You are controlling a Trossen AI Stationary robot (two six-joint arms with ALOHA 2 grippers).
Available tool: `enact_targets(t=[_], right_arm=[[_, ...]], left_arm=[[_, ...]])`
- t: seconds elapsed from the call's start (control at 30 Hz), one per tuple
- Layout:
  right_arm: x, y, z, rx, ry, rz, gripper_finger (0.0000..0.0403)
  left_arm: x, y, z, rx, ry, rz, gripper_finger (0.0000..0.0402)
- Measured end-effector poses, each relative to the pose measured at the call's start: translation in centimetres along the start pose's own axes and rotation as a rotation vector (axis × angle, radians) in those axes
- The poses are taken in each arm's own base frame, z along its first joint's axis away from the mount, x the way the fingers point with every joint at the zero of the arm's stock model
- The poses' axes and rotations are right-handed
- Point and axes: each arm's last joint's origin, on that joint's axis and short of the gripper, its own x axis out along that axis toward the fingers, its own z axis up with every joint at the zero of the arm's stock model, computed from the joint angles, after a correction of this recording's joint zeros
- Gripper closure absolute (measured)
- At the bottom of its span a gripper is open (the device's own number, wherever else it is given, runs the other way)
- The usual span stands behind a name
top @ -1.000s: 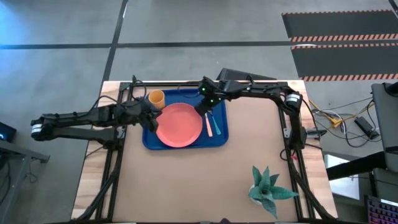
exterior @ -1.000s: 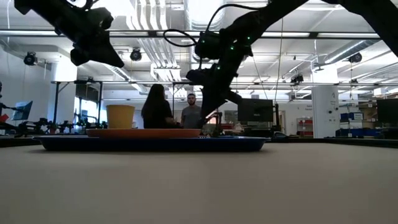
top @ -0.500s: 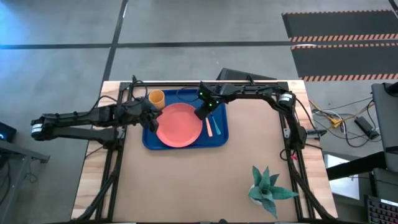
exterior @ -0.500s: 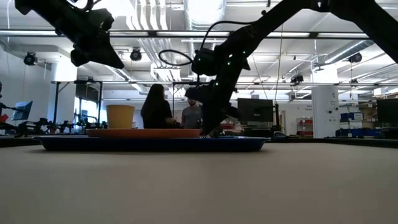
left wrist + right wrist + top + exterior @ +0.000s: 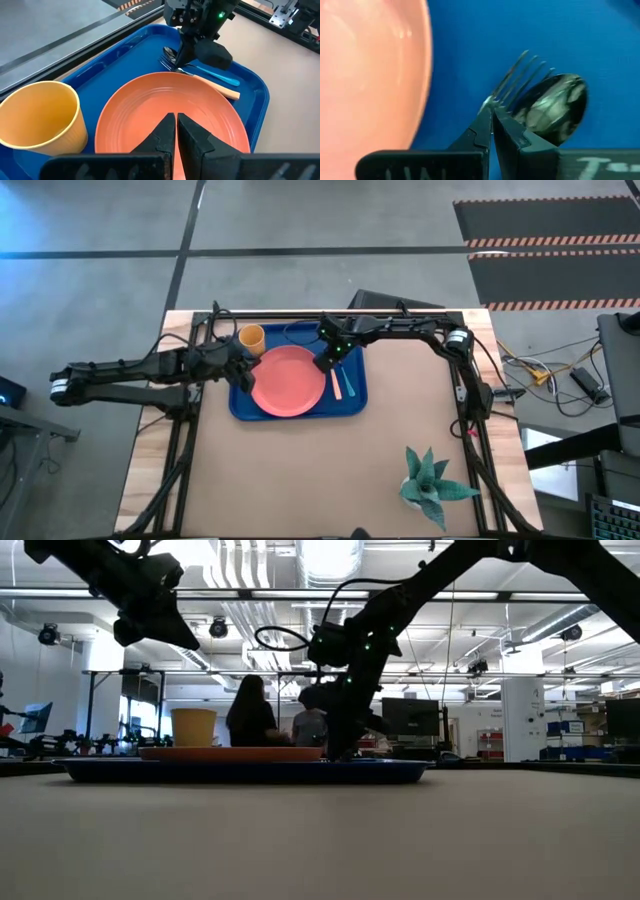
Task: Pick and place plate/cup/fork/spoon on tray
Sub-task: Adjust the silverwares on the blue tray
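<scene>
- Over the blue tray [image 5: 352, 406], my right gripper [image 5: 322, 363] hangs low at the far right part, fingers pressed together with nothing between them, tips at the neck of the fork [image 5: 516, 76].
- My left gripper [image 5: 242, 377] waits above the tray's left edge, likewise clenched on nothing, between the yellow cup [image 5: 250, 338] and the pink plate [image 5: 288, 380].
- Everything the task names already lies on the tray: plate in the middle, cup at the far left corner, fork and teal-handled spoon [image 5: 216, 74] side by side to the plate's right.
- Risk, as I judge it: my right fingertips sit so close to the fork that lifting off at an angle could drag it against the spoon or off over the rim.
- The right wrist view shows the tines overlapping the spoon's bowl (the high view cannot show this).
- The left wrist view shows the fork's orange handle touching the plate's edge.
- The low view adds only people in the room behind.
</scene>
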Motion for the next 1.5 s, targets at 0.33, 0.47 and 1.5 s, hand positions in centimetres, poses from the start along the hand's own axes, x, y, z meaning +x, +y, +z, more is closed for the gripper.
enact_targets(t=[0.33, 0.47, 1.5], right_arm=[[0.1, -0.8, 0.2, 0.004, -0.006, -0.023, 0.0394], [0.3, -0.8, 0.3, 0.002, -0.037, -0.002, 0.0394], [1.2, -1.7, -0.4, -0.005, -0.042, -0.01, 0.0394]], left_arm=[[0.0, 0.0, 0.0, 0.001, 0.001, 0.001, 0.0402], [0.1, 0.0, -0.1, 0.001, 0.004, 0.002, 0.0402], [0.1, 0.0, -0.2, 0.007, 0.023, 0.009, 0.0402]])
